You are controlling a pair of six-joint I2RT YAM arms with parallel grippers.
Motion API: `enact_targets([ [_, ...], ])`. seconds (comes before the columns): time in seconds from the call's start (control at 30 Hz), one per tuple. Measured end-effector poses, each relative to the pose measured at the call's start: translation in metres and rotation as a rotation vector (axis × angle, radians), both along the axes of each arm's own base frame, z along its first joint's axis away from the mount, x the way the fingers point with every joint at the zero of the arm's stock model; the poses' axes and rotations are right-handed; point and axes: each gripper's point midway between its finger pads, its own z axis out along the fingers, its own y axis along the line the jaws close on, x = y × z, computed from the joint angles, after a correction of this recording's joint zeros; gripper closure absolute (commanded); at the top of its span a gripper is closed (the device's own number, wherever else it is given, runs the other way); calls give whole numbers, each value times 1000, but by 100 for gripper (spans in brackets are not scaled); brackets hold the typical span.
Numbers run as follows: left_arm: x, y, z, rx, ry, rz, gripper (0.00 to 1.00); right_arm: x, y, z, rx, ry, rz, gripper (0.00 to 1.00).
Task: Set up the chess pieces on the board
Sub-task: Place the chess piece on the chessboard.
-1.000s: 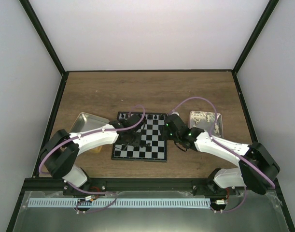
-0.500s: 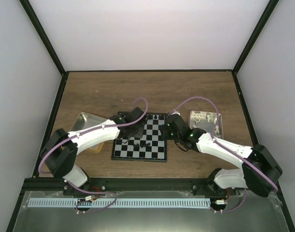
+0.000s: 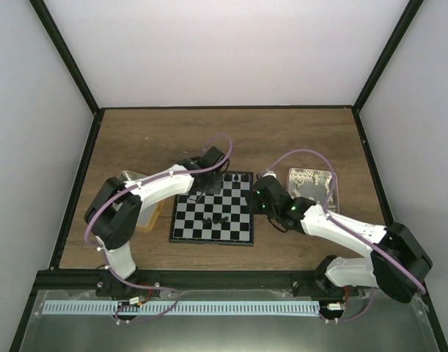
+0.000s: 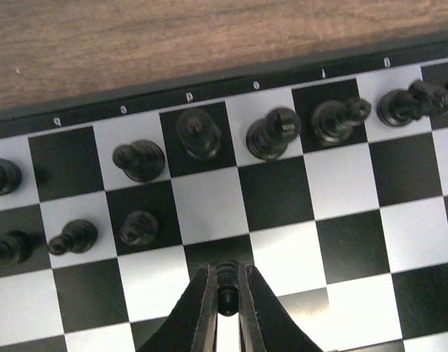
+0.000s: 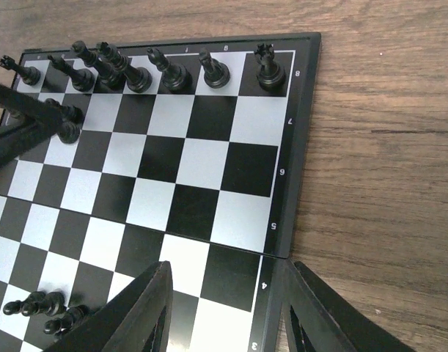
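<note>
Your tabletop (image 3: 297, 139) carries the board (image 3: 234, 231) at the centre of the overhead view. A tray (image 3: 311, 171) just beside its right edge holds pale bits too small to name. Both arms reach in from the bottom of that frame.

Your right end effector (image 5: 224, 312) hovers over the board's right-hand border, fingers standing apart with nothing between them. Your left end effector (image 4: 225, 297) is over the upper left part of the board. It is clamped on a small black piece (image 4: 225, 275), held upright over a square below the second row.

By my reading, the black side is roughly half set. The back row (image 5: 169, 73) along the board's top edge looks filled except for the second square from the left, as far as the left arm lets you see. The pawn row (image 4: 139, 227) beneath it is only started, with three pawns showing at the left of the left wrist view and bare squares beyond them. Two loose pieces (image 5: 34, 303) sit mid-board, at the lower left of the right wrist view, seemingly tipped over. You have the held piece to seat, those two to stand in place, and the remaining pawns to bring.
</note>
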Motion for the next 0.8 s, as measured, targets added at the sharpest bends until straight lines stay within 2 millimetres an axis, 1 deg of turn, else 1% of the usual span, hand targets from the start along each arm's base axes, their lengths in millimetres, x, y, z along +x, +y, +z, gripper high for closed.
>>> enact_targets([
  [0.17, 13, 2, 2, -1, -7, 18, 92, -1, -1, -3, -5, 3, 1, 57],
  [0.23, 16, 2, -1, -5, -3, 20, 91, -1, -1, -2, -3, 0, 2, 57],
  [0.4, 15, 2, -13, 11, 23, 17, 91, 0, 0, -2, -2, -3, 4, 57],
  [0.8, 20, 2, -16, 11, 13, 12, 89, 0, 0, -2, -2, -4, 5, 57],
])
